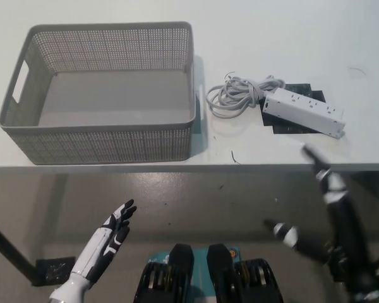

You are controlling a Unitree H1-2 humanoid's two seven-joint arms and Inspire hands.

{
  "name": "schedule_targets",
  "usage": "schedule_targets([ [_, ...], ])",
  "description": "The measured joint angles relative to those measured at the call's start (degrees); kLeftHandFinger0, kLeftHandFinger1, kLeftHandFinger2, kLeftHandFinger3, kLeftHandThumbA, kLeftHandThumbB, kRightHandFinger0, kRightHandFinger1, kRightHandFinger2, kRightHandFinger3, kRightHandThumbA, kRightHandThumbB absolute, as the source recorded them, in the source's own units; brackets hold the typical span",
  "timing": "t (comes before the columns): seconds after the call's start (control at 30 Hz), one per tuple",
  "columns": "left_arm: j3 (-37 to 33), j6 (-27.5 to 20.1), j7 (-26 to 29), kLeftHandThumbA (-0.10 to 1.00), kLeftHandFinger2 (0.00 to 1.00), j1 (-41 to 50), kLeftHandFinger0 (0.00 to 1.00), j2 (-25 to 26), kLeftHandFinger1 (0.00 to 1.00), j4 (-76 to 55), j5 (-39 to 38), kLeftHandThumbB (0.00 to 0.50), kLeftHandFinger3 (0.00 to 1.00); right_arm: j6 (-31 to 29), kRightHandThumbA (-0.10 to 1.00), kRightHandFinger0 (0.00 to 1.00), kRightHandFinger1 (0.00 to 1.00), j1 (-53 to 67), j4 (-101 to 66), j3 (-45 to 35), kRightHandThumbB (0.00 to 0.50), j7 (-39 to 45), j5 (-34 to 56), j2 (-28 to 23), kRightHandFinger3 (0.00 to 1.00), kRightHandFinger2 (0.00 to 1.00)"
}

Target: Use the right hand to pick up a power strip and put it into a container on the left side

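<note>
On the white table (290,38): grey basket (101,136) at left; white power strip (303,111) at right on a black mat (284,124), coiled cord (237,95) beside it. Below the table edge: right hand (325,218), fingers spread, holding nothing; left hand (114,233), resting lower left, fingers apart.

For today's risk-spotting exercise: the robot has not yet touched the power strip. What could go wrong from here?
1. The coiled cable may trail and snag on the basket rim.
2. The power strip lies partly on a black mat near the table edge; the open right hand could nudge it off.
</note>
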Motion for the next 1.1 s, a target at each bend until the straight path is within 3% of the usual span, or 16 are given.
schedule_targets([
  [0.1, -0.03, -0.09, -0.01, 1.0, 1.0, 0.31, 1.0, 0.0, 1.0, 0.01, 0.0, 0.35, 1.0, 3.23, 1.0, 1.0, 1.0, -7.22, -2.31, -2.61, 0.339, 1.68, 0.02, -3.84, 1.0, 1.0],
  [0.17, -0.06, -0.1, -0.02, 1.0, 1.0, 0.38, 1.0, -0.03, 1.0, 0.01, 0.01, 0.347, 1.0, 4.92, 1.0, 1.0, 1.0, -11.96, -2.17, -3.38, 0.31, 2.72, 0.02, -5.75, 1.0, 1.0],
  [0.23, -0.09, -0.1, -0.02, 1.0, 1.0, 0.42, 1.0, -0.04, 1.0, 0.03, 0.0, 0.345, 1.0, 6.34, 1.0, 1.0, 1.0, -17.06, -1.34, -3.65, 0.321, 3.58, 0.03, -7.22, 1.0, 1.0],
  [0.33, -0.14, -0.1, -0.03, 1.0, 1.0, 0.47, 1.0, -0.04, 1.0, 0.07, 0.0, 0.348, 1.0, 8.55, 1.0, 1.0, 1.0, -25.75, 3.06, -3.56, 0.347, 5.45, 0.02, -8.43, 1.0, 1.0],
  [0.47, -0.14, -0.1, -0.08, 1.0, 1.0, 0.48, 1.0, -0.04, 1.0, 0.15, 0.0, 0.342, 1.0, 10.42, 1.0, 1.0, 1.0, -35.6, 12.21, -2.32, 0.43, 7.59, -0.18, -8.44, 1.0, 1.0],
  [0.57, -0.15, -0.1, -0.2, 1.0, 1.0, 0.48, 1.0, -0.06, 1.0, 0.18, 0.0, 0.339, 1.0, 11.51, 1.0, 1.0, 1.0, -42.03, 20.7, -0.98, 0.437, 8.82, -0.42, -8.26, 1.0, 1.0],
  [0.6, -0.16, -0.1, -0.2, 1.0, 1.0, 0.47, 1.0, -0.06, 1.0, 0.18, 0.0, 0.342, 1.0, 11.65, 1.0, 1.0, 1.0, -42.79, 21.86, -0.78, 0.467, 8.98, -0.46, -8.22, 1.0, 1.0],
  [0.67, -0.16, -0.1, -0.27, 1.0, 1.0, 0.47, 1.0, -0.05, 1.0, 0.27, 0.0, 0.344, 1.0, 12.55, 1.0, 1.0, 1.0, -47.63, 29.65, 0.81, 0.451, 9.77, -0.68, -7.89, 1.0, 1.0],
  [0.7, -0.16, -0.1, -0.27, 1.0, 1.0, 0.48, 1.0, -0.05, 1.0, 0.27, -0.01, 0.344, 1.0, 12.75, 1.0, 1.0, 1.0, -49.09, 32.34, 1.35, 0.498, 10.04, -0.75, -7.67, 1.0, 1.0],
  [0.77, -0.17, -0.1, -0.32, 1.0, 1.0, 0.48, 1.0, -0.05, 1.0, 0.34, -0.01, 0.347, 1.0, 13.33, 1.0, 1.0, 1.0, -52.34, 38.55, 2.73, 0.443, 10.64, -1.03, -7.1, 1.0, 1.0],
  [0.8, -0.17, -0.1, -0.32, 1.0, 1.0, 0.48, 1.0, -0.05, 1.0, 0.36, -0.01, 0.355, 1.0, 13.43, 1.0, 1.0, 1.0, -52.89, 39.67, 3.04, 0.458, 10.75, -1.1, -6.98, 1.0, 1.0],
  [0.87, -0.17, -0.1, -0.34, 1.0, 1.0, 0.49, 1.0, -0.05, 1.0, 0.39, -0.01, 0.347, 1.0, 13.84, 1.0, 1.0, 1.0, -55.57, 46.32, 4.62, 0.378, 11.46, -1.47, -6.36, 1.0, 1.0],
  [1.0, -0.21, -0.1, -0.37, 1.0, 1.0, 0.5, 1.0, -0.05, 1.0, 0.42, 0.0, 0.339, 1.0, 14.69, 1.0, 1.0, 1.0, -59.96, 59.0, 7.13, 0.35, 13.03, -1.69, -4.75, 1.0, 1.0],
  [1.03, -0.21, -0.1, -0.38, 1.0, 1.0, 0.5, 1.0, -0.05, 1.0, 0.41, 0.0, 0.341, 1.0, 15.04, 1.0, 1.0, 1.0, -61.3, 62.84, 7.8, 0.324, 13.64, -1.76, -4.18, 1.0, 1.0],
  [1.1, -0.22, -0.11, -0.43, 1.0, 1.0, 0.5, 1.0, -0.05, 1.0, 0.39, 0.0, 0.343, 1.0, 15.58, 1.0, 1.0, 1.0, -63.17, 69.07, 8.86, 0.358, 14.94, -1.79, -3.08, 1.0, 1.0],
])
